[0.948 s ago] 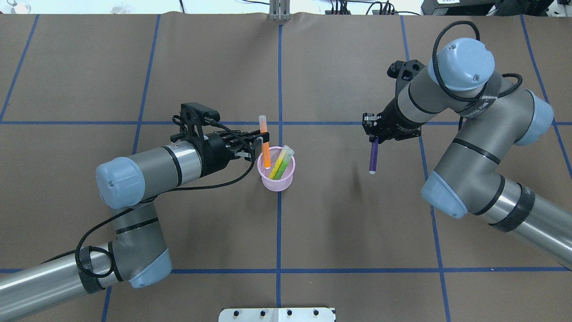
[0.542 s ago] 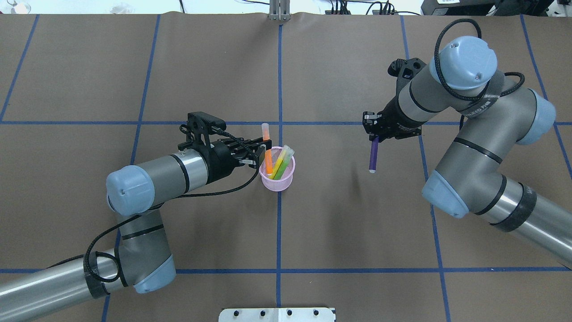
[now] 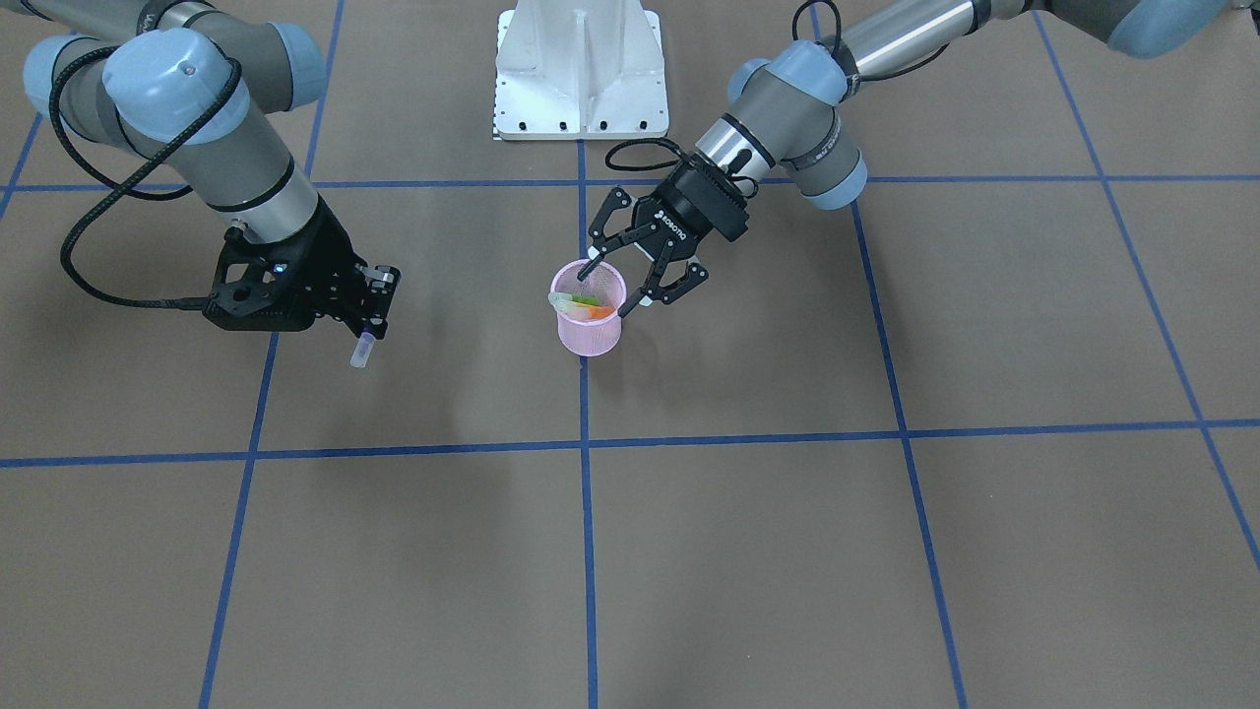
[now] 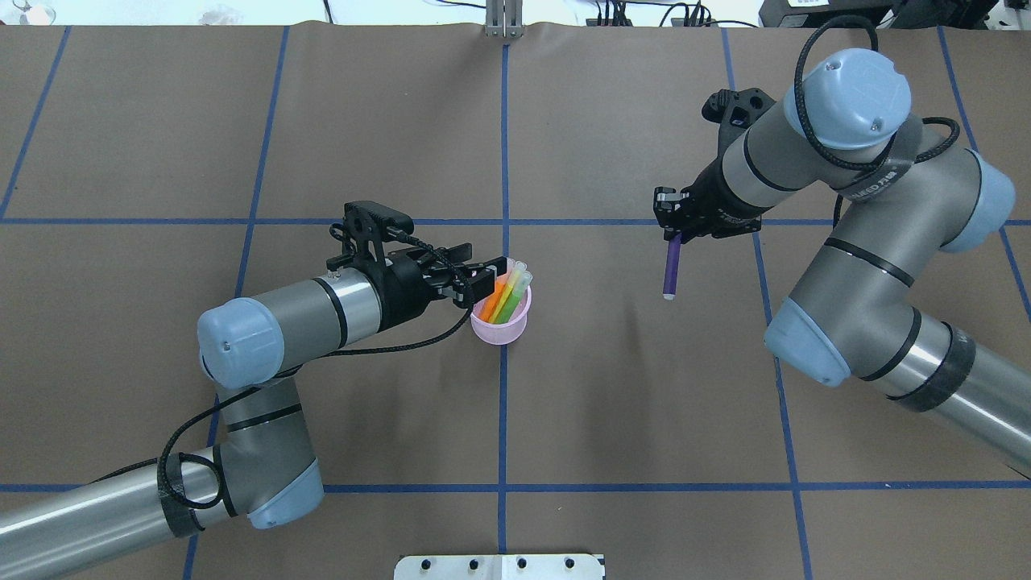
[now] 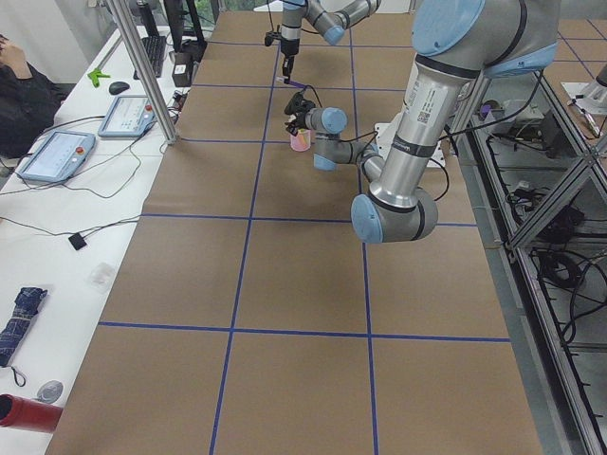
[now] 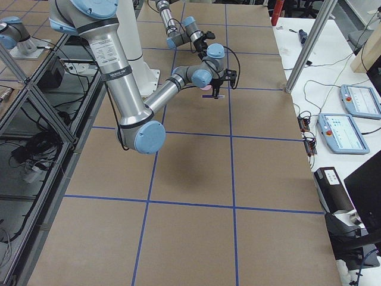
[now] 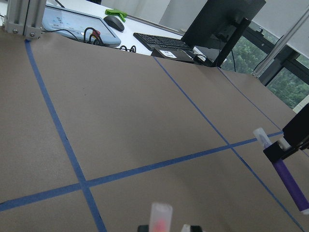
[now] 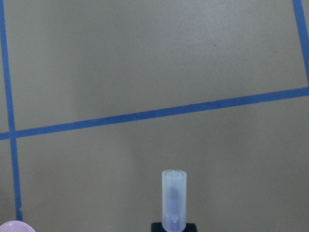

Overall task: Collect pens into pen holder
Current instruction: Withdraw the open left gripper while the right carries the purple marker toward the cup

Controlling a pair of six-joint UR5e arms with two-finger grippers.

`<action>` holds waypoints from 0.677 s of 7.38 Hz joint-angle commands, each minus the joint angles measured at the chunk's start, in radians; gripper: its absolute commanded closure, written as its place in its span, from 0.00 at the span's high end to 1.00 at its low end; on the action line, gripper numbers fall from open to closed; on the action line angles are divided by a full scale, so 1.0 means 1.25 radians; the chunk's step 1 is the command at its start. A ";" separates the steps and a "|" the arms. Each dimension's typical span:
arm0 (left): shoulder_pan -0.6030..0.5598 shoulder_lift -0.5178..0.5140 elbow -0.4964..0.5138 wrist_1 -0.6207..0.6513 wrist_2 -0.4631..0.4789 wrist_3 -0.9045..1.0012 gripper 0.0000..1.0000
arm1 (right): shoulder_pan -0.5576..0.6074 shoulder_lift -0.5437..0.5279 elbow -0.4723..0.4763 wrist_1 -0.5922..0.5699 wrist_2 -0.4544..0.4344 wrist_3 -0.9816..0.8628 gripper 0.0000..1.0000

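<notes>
The task looks to be about two thirds done. The orange pen (image 4: 493, 296) and the green pen (image 4: 510, 301) stand slanted inside the pen holder (image 4: 500, 331), with their pale caps leaning over its far rim. A yellowish stick lies between them, and I cannot tell if it is one more pen or only the lighter side of the green one. The left gripper (image 3: 618, 283) is just at the rim of the holder with its fingers spread wide, and it holds nothing. What is left is the purple pen (image 4: 670, 271): the right gripper (image 4: 675, 234) is clamped on it, and the pen is held nearly level above the desk (image 4: 403, 121), well apart from the holder, on the robot's right side. By my judgement, this pen must be carried over to the holder and let down into it, and the left gripper should first leave the rim free. About the materials: the holder is a round cup of thin pink wire mesh, slightly tapered toward the bottom, with a solid smooth rim, so the pens show through its wall. The pens are short, thick cylinders of smooth, probably hard plastic, each with a translucent pale cap. The desk is covered with matt brown paper that carries a grid of blue tape lines.
</notes>
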 commanded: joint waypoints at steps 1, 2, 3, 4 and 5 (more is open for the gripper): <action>-0.010 -0.004 -0.020 0.004 -0.005 -0.004 0.99 | 0.010 0.031 0.032 0.016 -0.044 -0.026 0.00; -0.025 -0.003 -0.018 0.012 -0.007 -0.013 0.99 | 0.010 0.037 0.043 0.081 -0.064 -0.067 0.00; -0.060 -0.001 -0.017 0.037 -0.032 -0.061 0.99 | 0.012 0.036 0.046 0.154 -0.080 -0.068 0.00; -0.113 0.001 -0.018 0.109 -0.129 -0.085 0.99 | 0.011 0.037 0.047 0.207 -0.116 -0.070 0.00; -0.167 0.004 -0.018 0.175 -0.220 -0.085 0.99 | 0.005 0.037 0.048 0.257 -0.166 -0.079 0.00</action>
